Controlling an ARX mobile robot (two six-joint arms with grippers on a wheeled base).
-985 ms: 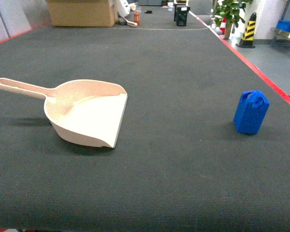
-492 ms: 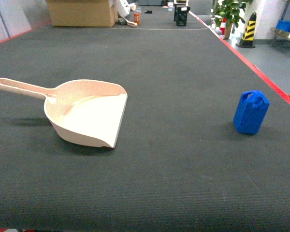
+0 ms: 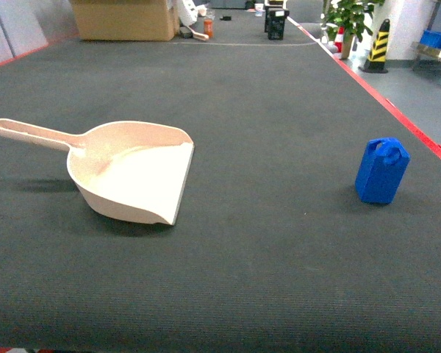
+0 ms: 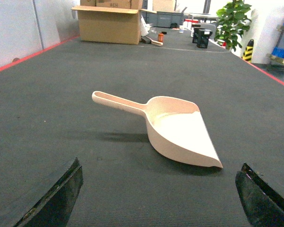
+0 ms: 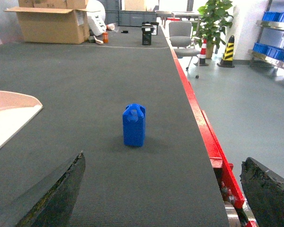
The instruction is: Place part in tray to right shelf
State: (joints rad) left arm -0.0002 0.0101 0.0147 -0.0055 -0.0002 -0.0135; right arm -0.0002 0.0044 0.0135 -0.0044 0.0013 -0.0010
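Opening step, nothing grasped yet. Right gripper (image 5: 163, 189) gaping wide, blue part (image 5: 134, 125) standing upright straight ahead of it. Left gripper (image 4: 158, 194) spread, facing empty scoop (image 4: 180, 132). Next: left gripper reaching forward, closing on scoop.

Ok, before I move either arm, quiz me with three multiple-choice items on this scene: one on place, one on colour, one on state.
1. Where is the blue part relative to the dustpan tray in the head view?
A. inside it
B. apart, to its right
C. on its handle

2. What colour is the tray?
A. beige
B. green
C. black

3. How is the part standing?
A. upright on the mat
B. lying flat
C. held in a gripper

Answers: 1 B, bare dark mat separates them. 2 A, cream plastic throughout. 3 A, its handle points up and both open grippers, left and right, hold nothing.
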